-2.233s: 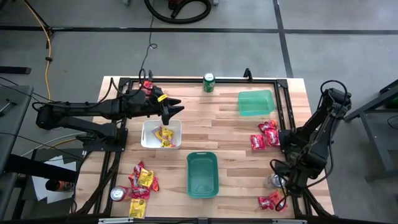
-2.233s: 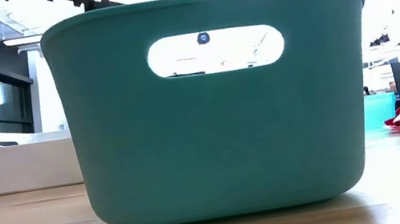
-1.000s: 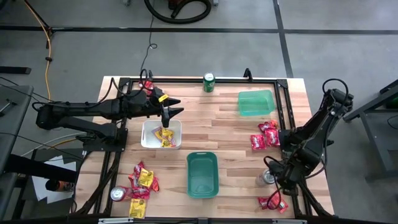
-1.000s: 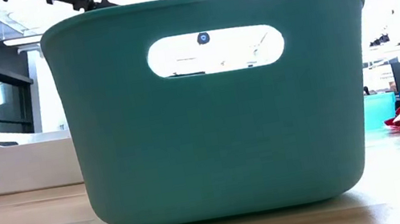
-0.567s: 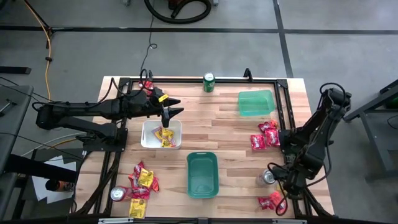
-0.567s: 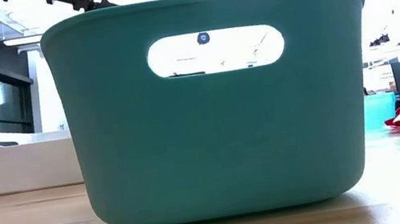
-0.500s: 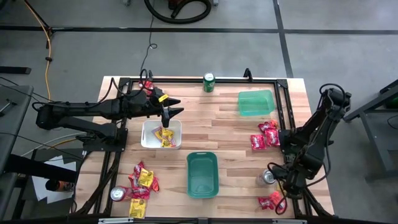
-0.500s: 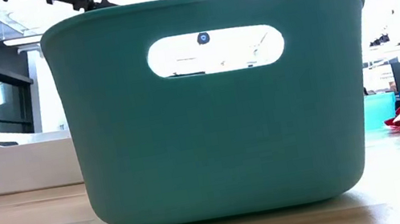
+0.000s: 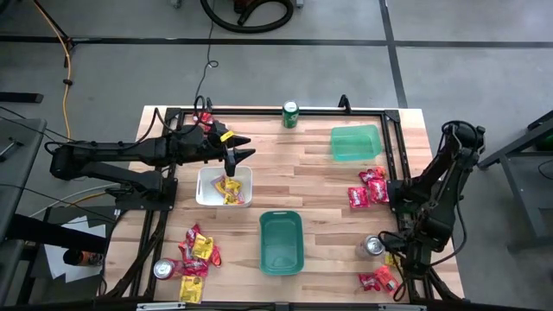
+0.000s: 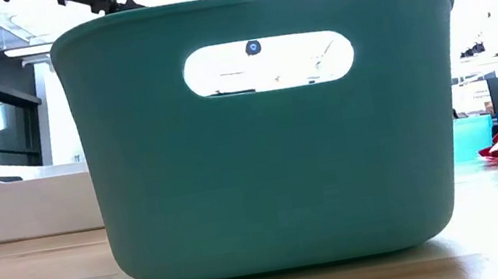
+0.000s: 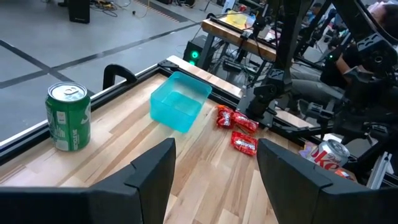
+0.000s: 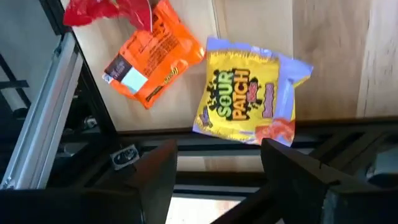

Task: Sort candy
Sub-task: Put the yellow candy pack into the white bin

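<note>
Swinging toward the wooden surface's (image 9: pixel 320 186) near corner, my right pincer (image 9: pixel 403 278) hung spread and empty over a shiny yellow candy packet (image 12: pixel 249 99) and an orange one (image 12: pixel 149 59).

left end effector (image 9: pixel 241 155): open, raised | right end effector (image 12: pixel 214 163): open, pointing down

Bare counter (image 9: pixel 294 177) lies open mid-table between the white tray (image 9: pixel 225 186), teal bin (image 9: pixel 281 243) and green can (image 9: pixel 290 114).
</note>
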`<state>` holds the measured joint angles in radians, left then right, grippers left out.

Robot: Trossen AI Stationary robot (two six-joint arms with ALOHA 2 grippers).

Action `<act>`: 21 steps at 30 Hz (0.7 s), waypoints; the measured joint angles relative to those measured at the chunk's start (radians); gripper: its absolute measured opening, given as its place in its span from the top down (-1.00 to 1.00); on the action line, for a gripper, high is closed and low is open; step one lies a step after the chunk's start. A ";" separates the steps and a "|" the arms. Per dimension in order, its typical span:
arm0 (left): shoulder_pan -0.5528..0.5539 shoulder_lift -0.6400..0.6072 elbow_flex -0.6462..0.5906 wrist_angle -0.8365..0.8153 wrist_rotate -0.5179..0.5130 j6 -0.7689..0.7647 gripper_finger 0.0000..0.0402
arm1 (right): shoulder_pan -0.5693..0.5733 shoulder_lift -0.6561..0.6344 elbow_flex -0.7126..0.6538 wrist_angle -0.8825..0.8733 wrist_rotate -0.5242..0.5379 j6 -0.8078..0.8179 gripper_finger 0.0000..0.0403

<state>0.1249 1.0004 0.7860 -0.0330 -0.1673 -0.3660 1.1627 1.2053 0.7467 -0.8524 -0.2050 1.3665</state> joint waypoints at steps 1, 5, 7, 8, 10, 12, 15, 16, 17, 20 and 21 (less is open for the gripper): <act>0.000 0.000 0.000 0.000 0.000 0.000 -0.06 | 0.000 0.000 0.000 -0.006 -0.017 0.003 -0.13; 0.000 0.000 0.000 0.000 0.000 0.001 -0.06 | -0.001 0.000 0.000 -0.036 -0.063 -0.006 -0.13; 0.000 0.000 0.000 0.000 0.000 0.000 -0.06 | -0.002 0.000 0.000 -0.040 -0.069 -0.014 -0.13; 0.000 0.000 0.000 0.000 0.000 0.000 -0.06 | -0.003 0.000 0.000 -0.040 -0.072 -0.014 -0.13; 0.000 0.000 0.000 0.000 0.000 0.001 -0.06 | -0.006 0.000 0.000 -0.042 -0.076 -0.014 -0.13; 0.000 0.000 0.000 0.000 0.000 0.001 -0.06 | -0.006 0.000 -0.001 -0.041 -0.077 -0.013 -0.13; 0.000 0.000 0.000 0.000 0.000 0.001 -0.06 | -0.006 -0.001 -0.014 -0.027 -0.081 0.012 -0.13; 0.000 0.000 0.000 0.000 0.000 0.001 -0.06 | -0.007 -0.001 -0.019 -0.021 -0.080 0.021 -0.13; 0.000 0.000 0.000 0.000 0.000 0.001 -0.06 | -0.010 -0.001 -0.022 -0.020 -0.078 0.026 -0.13; 0.000 0.000 0.000 0.000 0.000 0.001 -0.06 | -0.025 0.006 -0.024 -0.022 -0.079 0.027 -0.13; 0.000 0.000 0.000 0.000 0.000 0.001 -0.06 | -0.030 0.009 -0.024 -0.023 -0.082 0.022 -0.13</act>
<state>0.1249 1.0004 0.7860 -0.0326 -0.1677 -0.3649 1.1331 1.2147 0.7223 -0.8754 -0.2875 1.3886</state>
